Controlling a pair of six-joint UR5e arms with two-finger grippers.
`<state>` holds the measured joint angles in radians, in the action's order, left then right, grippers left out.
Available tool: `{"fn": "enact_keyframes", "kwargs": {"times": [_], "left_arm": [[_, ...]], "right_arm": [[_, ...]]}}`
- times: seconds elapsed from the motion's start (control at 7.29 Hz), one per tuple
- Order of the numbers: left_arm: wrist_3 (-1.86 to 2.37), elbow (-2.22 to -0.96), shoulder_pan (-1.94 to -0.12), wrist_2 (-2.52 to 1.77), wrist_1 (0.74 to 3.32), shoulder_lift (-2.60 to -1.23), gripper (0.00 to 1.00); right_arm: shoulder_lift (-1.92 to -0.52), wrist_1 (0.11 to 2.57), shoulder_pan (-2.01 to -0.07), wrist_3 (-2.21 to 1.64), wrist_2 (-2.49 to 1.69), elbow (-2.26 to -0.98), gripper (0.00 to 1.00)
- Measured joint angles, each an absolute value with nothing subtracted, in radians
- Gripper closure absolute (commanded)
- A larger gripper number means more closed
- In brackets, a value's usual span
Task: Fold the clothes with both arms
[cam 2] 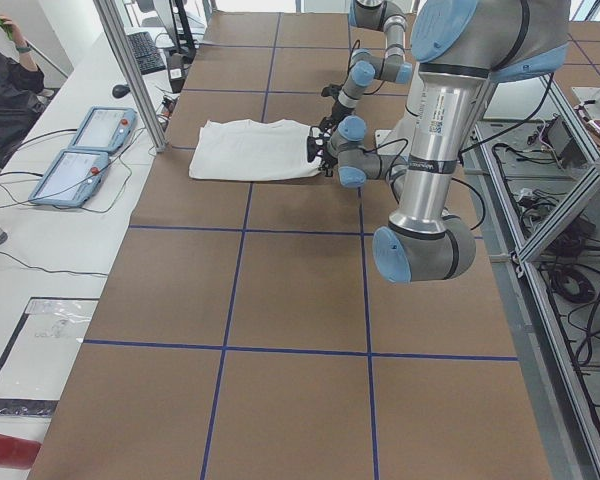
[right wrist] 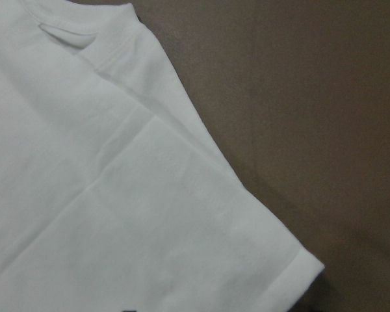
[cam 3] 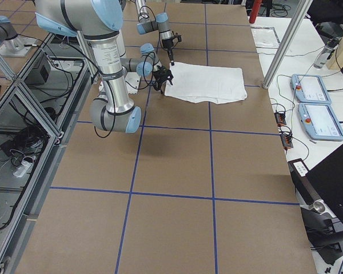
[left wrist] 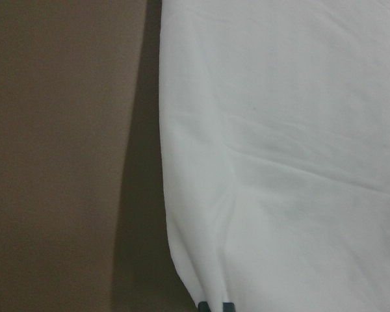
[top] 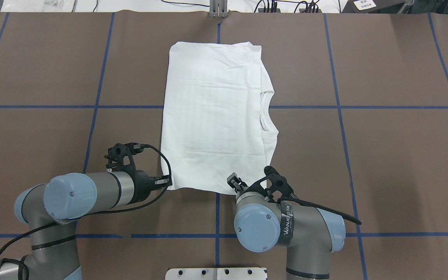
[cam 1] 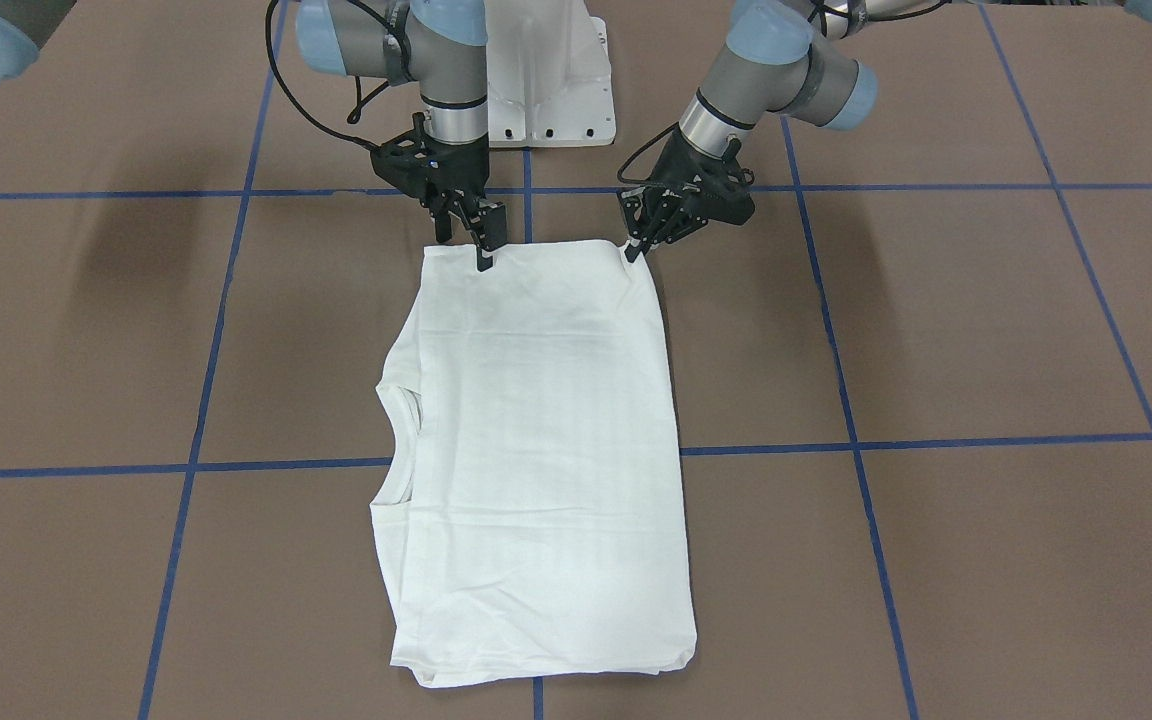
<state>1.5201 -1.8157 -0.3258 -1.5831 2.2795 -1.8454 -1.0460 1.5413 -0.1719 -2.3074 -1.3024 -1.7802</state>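
Observation:
The white shirt [cam 1: 536,450] lies flat on the brown table as a folded rectangle, with its sleeves tucked in. Its ribbed collar [top: 266,112] points toward my right side. My left gripper [cam 1: 633,250] is low at the shirt's near left corner [top: 168,186] and shut on a pinch of white cloth. My right gripper [cam 1: 483,258] sits on the same near edge, toward the collar side, with its fingers wide open at the cloth [top: 235,184]. The left wrist view shows brown table on the left and the shirt [left wrist: 286,162] and its edge on the right. The right wrist view shows a hemmed corner [right wrist: 292,266].
The white pedestal base [cam 1: 546,90] stands between the arms' mounts. Blue tape lines [top: 91,106] grid the brown table. Two operator pendants [cam 2: 80,150] lie past the table's far edge beside a metal post [cam 2: 130,70]. A person's sleeve [cam 2: 0,90] shows at the corner.

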Motion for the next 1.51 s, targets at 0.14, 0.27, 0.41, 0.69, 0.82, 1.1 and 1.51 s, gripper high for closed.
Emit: {"fn": "enact_keyframes", "kwargs": {"times": [0.14,0.27,0.41,0.69,0.82,1.1,1.51], "left_arm": [[1.52,-1.816,-0.326,-1.583,2.279,-1.845,1.0],[1.52,-1.816,-0.326,-1.583,2.28,-1.845,1.0],[1.52,-1.816,-0.327,-1.583,2.279,-1.845,1.0],[1.519,-1.817,-0.327,-1.583,2.279,-1.845,1.0],[1.519,-1.819,-0.327,-1.583,2.28,-1.845,1.0],[1.52,-1.826,-0.327,-1.582,2.279,-1.843,1.0],[1.519,-1.833,-0.327,-1.583,2.279,-1.844,1.0]], "right_arm": [[-1.045,1.538,-0.172,-2.317,-1.295,-1.777,0.93],[-1.044,1.534,-0.172,-2.333,-1.289,-1.775,1.0],[-1.044,1.532,-0.172,-2.341,-1.285,-1.774,1.0],[-1.043,1.531,-0.172,-2.341,-1.281,-1.774,1.0],[-1.043,1.531,-0.172,-2.338,-1.28,-1.774,1.0],[-1.043,1.533,-0.175,-2.333,-1.278,-1.783,1.0],[-1.045,1.54,-0.176,-2.33,-1.274,-1.79,1.0]]}}
